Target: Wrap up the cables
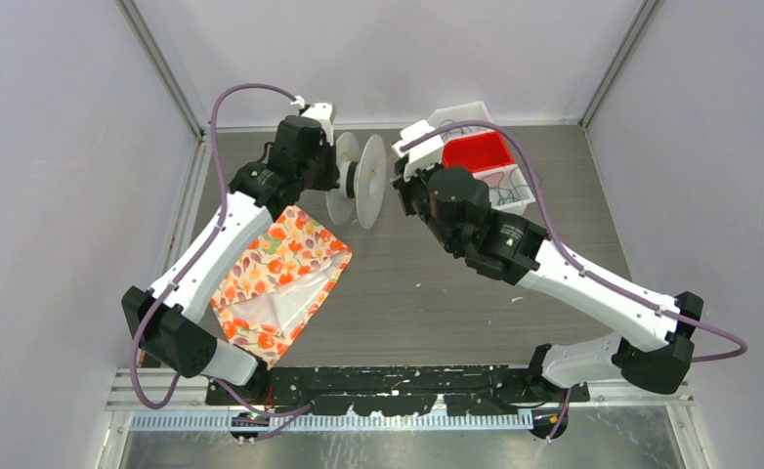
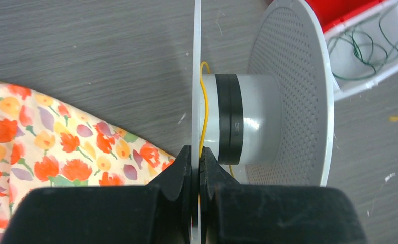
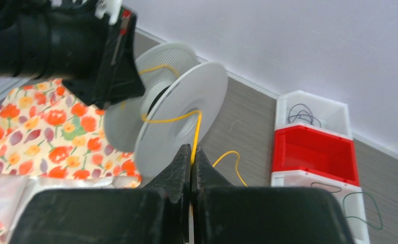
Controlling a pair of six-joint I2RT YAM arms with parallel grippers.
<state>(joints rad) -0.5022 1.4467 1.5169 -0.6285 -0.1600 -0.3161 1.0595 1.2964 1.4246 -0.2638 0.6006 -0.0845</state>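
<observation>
A clear plastic spool is held up on edge over the back of the table. My left gripper is shut on its near flange, and the yellow cable runs along the flange beside the dark-banded core. My right gripper is shut on the same yellow cable, which leads up over the spool's rim to the core; a loose loop trails on the table behind. In the top view the right gripper sits just right of the spool. Thin green cables lie in a white tray.
A floral cloth lies at the left under the left arm. A red bin and white trays stand at the back right behind the right wrist. Grey walls close in the table on three sides.
</observation>
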